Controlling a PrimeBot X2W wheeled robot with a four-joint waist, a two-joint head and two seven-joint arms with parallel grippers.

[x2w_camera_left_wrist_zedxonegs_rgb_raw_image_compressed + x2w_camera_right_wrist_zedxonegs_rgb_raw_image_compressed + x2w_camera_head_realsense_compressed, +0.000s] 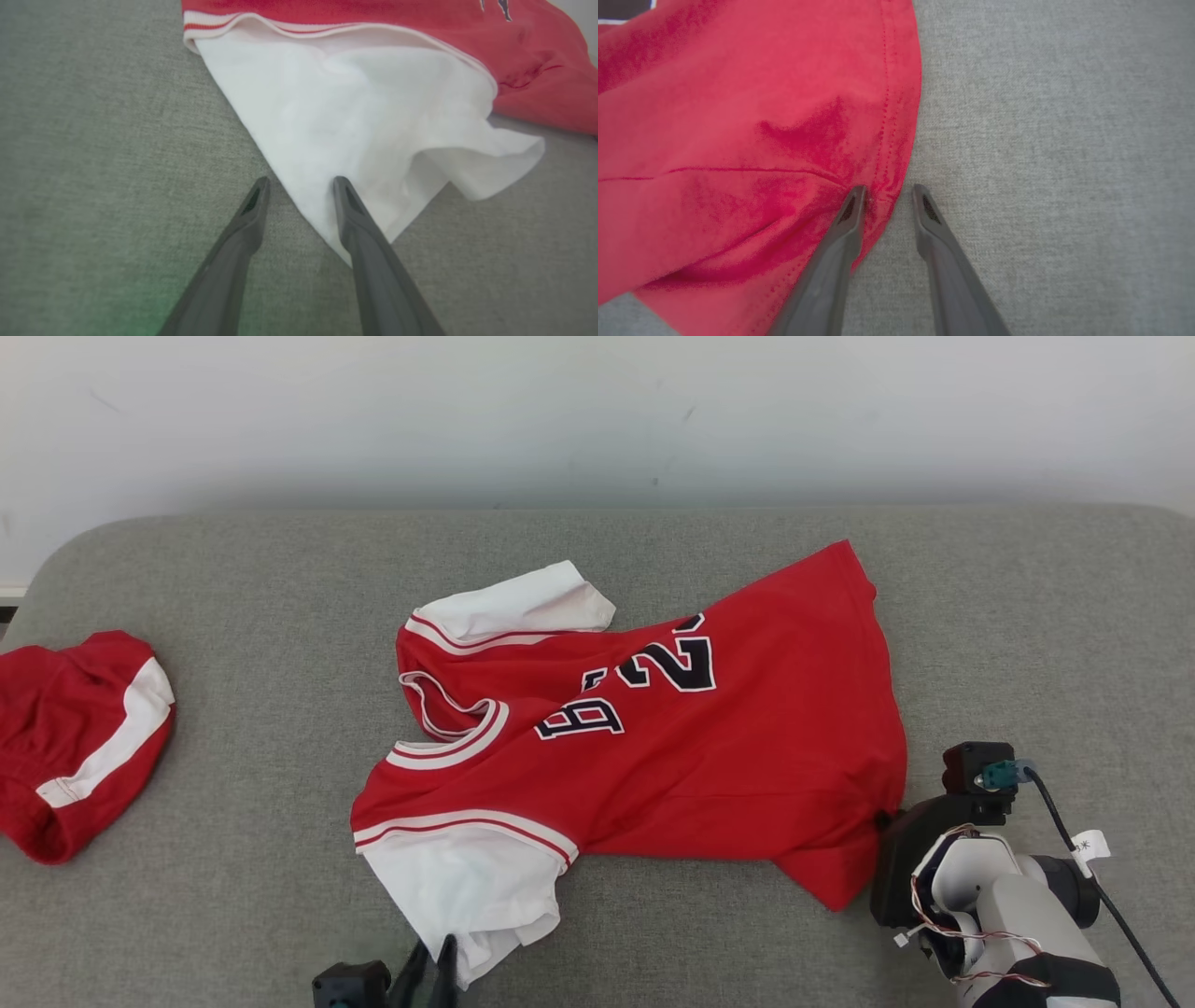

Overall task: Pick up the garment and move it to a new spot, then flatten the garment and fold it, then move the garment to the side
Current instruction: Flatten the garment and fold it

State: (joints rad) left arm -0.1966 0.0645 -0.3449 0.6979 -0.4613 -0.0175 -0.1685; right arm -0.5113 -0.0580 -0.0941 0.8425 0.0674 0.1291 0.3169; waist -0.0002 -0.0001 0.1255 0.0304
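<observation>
obs: red jersey (709, 756) lies mostly spread near the middle of the grey cushion (233, 560), number side up, collar toward the robot's left, hem toward its right. the far sleeve is rumpled and the body has shallow creases. a second red and white garment (75, 737) sits bunched at the cushion's left end, well apart.

left gripper (300, 183): low at the near white sleeve (355, 107). its fingers are moderately apart, one tip over bare cushion and the other over sleeve cloth, so the sleeve's edge runs between them. nothing pinched that i can see.

right gripper (889, 189): low at the hem (899, 107), by the jersey's near right corner. the gap is narrower than the left's. one tip is on red cloth and the other on cushion, with the hem edge between. cloth not clamped.

judgement: this looks like the first step, the pick-up, with both arms set for a two-point grasp. nothing is lifted yet; move, flatten, fold and set-aside all remain.

next move calls for: both pairs of fingers to shut on a real bite of cloth, not just the edge, then an even lift together so the jersey hangs between them. the sleeve cloth looks thin and loose and may slip, so watch the left side.
</observation>
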